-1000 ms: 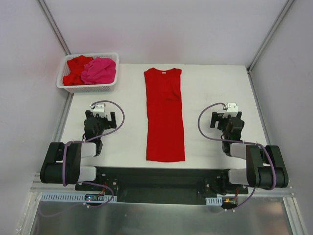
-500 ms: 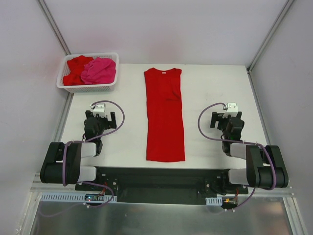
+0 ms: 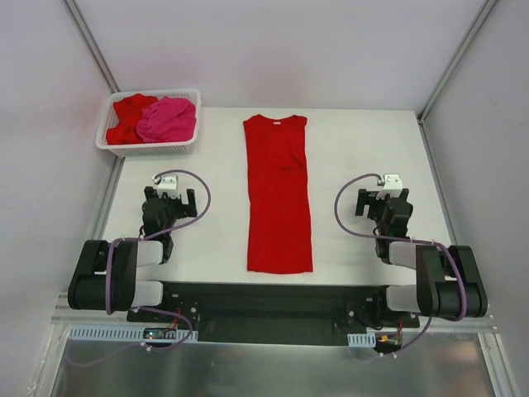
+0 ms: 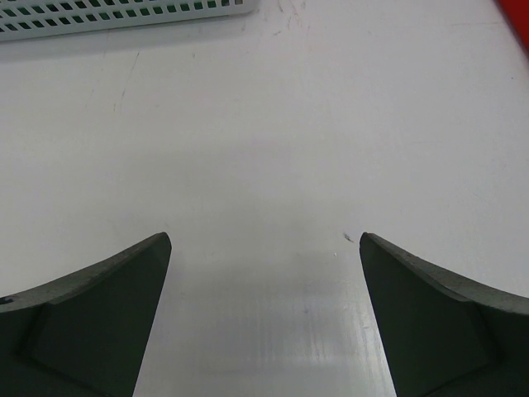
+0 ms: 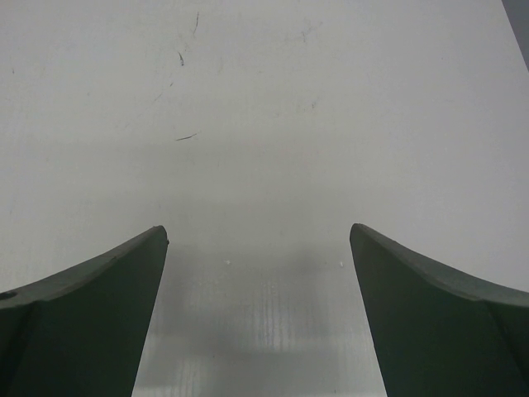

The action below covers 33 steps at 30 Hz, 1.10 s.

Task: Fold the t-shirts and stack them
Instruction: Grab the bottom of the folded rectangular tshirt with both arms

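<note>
Top external, red t-shirt, seemingly folded, right of left end effector

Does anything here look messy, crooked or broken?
Nothing looks broken. The long red t-shirt lies flat and straight. Only the pink t-shirt and a red one sit crumpled in the white basket.

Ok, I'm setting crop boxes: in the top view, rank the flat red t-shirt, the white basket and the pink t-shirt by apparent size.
1. flat red t-shirt, largest.
2. white basket, clearly smaller.
3. pink t-shirt, bunched inside the basket, smallest.
</note>
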Available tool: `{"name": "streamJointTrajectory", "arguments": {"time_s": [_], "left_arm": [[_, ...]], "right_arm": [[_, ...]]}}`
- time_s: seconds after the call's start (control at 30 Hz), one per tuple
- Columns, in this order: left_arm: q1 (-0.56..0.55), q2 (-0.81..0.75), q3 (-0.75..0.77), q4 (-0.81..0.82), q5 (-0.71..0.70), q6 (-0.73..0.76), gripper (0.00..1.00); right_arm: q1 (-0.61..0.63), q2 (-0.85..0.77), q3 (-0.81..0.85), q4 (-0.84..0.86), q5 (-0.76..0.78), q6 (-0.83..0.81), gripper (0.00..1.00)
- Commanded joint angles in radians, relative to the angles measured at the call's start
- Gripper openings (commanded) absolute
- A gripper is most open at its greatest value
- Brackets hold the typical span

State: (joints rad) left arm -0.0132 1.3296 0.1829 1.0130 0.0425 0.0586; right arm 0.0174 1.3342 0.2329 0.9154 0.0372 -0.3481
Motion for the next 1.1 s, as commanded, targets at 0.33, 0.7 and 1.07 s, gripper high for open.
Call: {"name": "streamJointTrajectory", "arguments": {"time_s": [0.33, 0.7, 1.07], "left_arm": [[0.001, 0.002, 0.021, 0.042, -0.009, -0.02, 0.99], [0.001, 0.005, 0.021, 0.049, -0.007, -0.022, 0.99], [0.001, 0.002, 0.024, 0.041, -0.007, -0.022, 0.99]], "right_arm": [[-0.002, -0.004, 0.026, 0.016, -0.013, 0.02, 0.96], [-0.002, -0.004, 0.026, 0.016, -0.013, 0.02, 0.96], [-0.004, -0.003, 0.031, 0.011, -0.013, 0.02, 0.96]]}}
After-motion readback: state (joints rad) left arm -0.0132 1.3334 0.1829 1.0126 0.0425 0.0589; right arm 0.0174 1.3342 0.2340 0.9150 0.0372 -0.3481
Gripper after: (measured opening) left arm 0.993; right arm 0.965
